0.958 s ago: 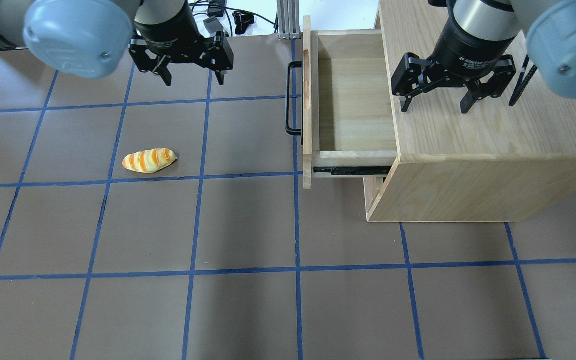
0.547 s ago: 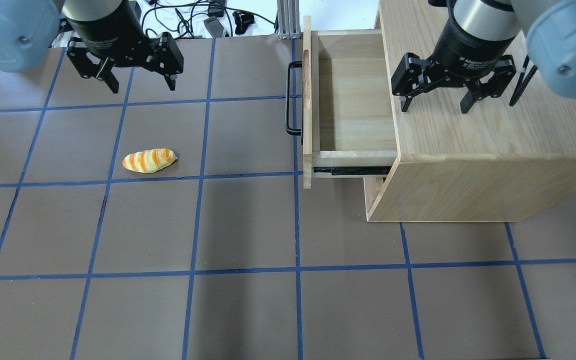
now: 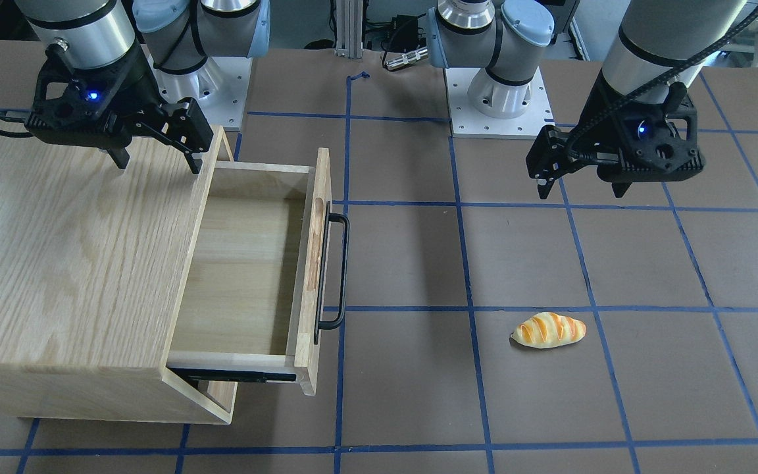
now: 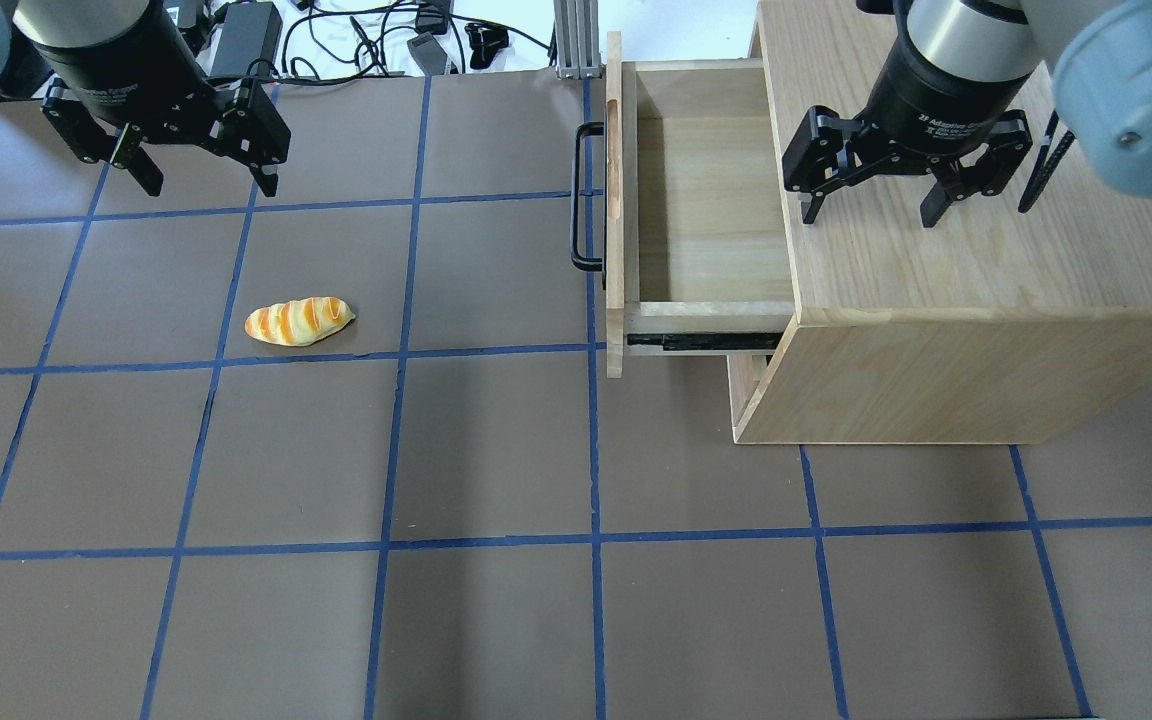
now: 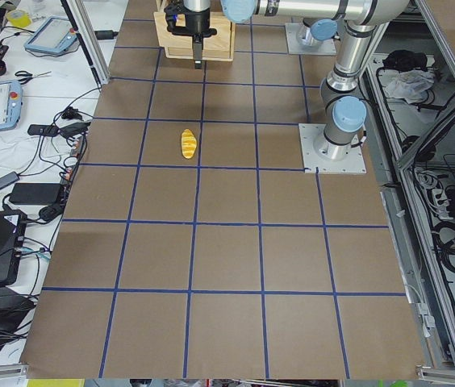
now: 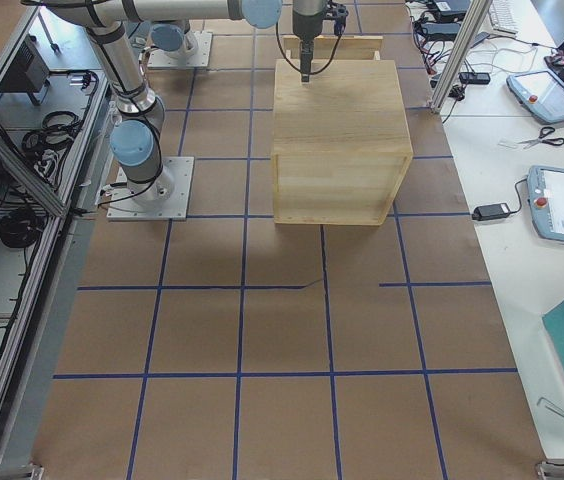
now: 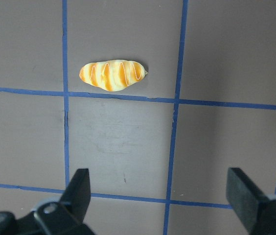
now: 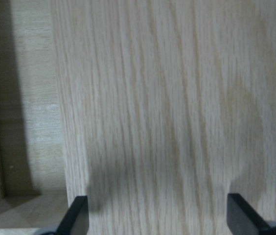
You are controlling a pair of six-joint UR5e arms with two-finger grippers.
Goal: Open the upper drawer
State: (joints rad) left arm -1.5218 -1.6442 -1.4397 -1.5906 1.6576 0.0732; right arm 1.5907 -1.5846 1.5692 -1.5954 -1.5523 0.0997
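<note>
Sticking out of the light-wood box cabinet [image 4: 936, 300] on its side face toward the robot's left: the shallow light-wood upper drawer [image 4: 706, 210], pulled well out, side rail showing. Its flat front panel faces away from the cabinet, toward the robot's left. The panel's long axis runs parallel to that cabinet face, and so does the long black metal bar handle [image 4: 576, 200] mounted on the outside.

The right gripper [image 4: 869, 215] hangs over the cabinet top, near the edge above the drawer, with fingers spread wide and not touching the wood. The left gripper [image 4: 209, 187] is well apart from the cabinet on the handle side, over the brown table with blue tape grid [image 4: 496, 450], fingers also spread, clear of the handle.

A small orange-and-cream striped toy bread loaf [image 4: 298, 321] lies on the table, well apart from the cabinet on the same side, with its long axis roughly crosswise to the handle's.
</note>
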